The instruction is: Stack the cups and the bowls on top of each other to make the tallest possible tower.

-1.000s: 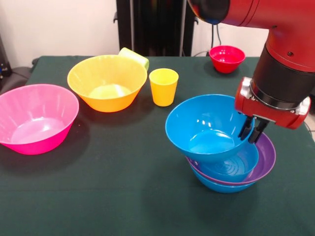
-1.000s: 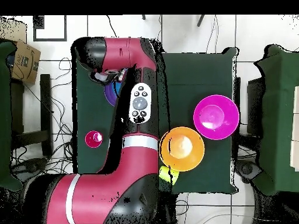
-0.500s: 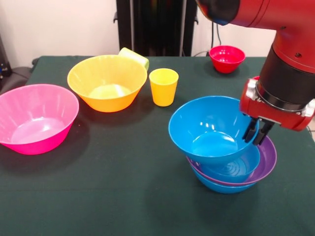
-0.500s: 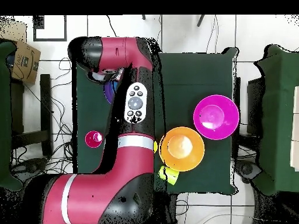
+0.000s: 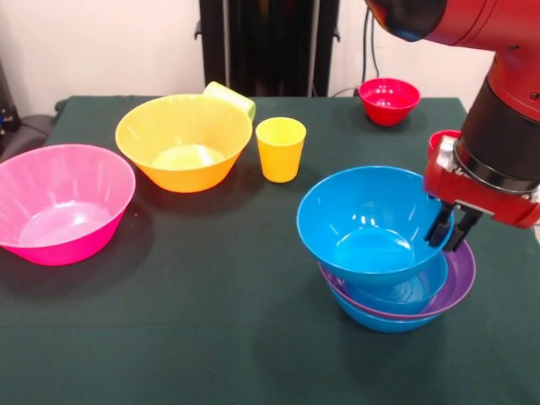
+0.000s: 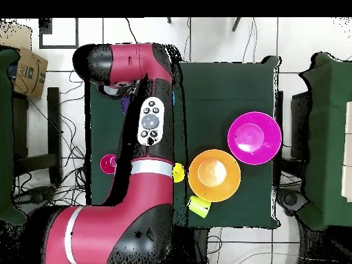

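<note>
A: Tower (image 5: pixel 396 291) so far: a blue bowl at the bottom, the purple bowl (image 5: pixel 460 274) in it, a translucent blue one inside that. All on the green table (image 5: pixel 211 337), well to the right of the yellow cup (image 5: pixel 280 148) from where I stand.

B: And the blue bowl (image 5: pixel 367 224) on top?

A: Not seated. It's tilted, with the rim nearest the cup riding high. The gripper (image 5: pixel 450 229) is clenched on the opposite rim, one finger inside, one outside.

B: Risk?

A: Release at that tilt and I'd guess it slides off toward the cup or rocks the stack. A one-sided pinch on glossy plastic could also slip before it's centred.

B: Anything in the way?

A: A red cup (image 5: pixel 440 139) sits just behind the wrist, far side of the tower from me; the arm could clip it. The orange bowl (image 5: pixel 184 141) with the lime cup (image 5: pixel 232 95) behind it and the pink bowl (image 5: pixel 61 202) are all beyond the yellow cup, well clear. The small red bowl (image 5: pixel 389 100) is at the back.
</note>
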`<action>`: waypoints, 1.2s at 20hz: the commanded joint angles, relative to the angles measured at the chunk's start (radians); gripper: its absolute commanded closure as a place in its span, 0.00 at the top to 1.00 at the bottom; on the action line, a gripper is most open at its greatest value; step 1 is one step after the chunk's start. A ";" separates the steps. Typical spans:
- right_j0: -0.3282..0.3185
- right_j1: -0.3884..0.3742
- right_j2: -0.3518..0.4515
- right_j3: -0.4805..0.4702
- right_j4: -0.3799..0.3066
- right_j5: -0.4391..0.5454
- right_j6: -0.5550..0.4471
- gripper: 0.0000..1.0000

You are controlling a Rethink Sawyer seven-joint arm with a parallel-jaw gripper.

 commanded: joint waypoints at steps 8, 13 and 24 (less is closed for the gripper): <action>0.030 0.023 0.040 -0.006 0.033 -0.012 0.218 0.00; 0.034 0.028 0.033 -0.004 0.035 -0.021 0.219 0.00; 0.071 0.080 -0.003 -0.059 0.050 -0.028 0.284 0.00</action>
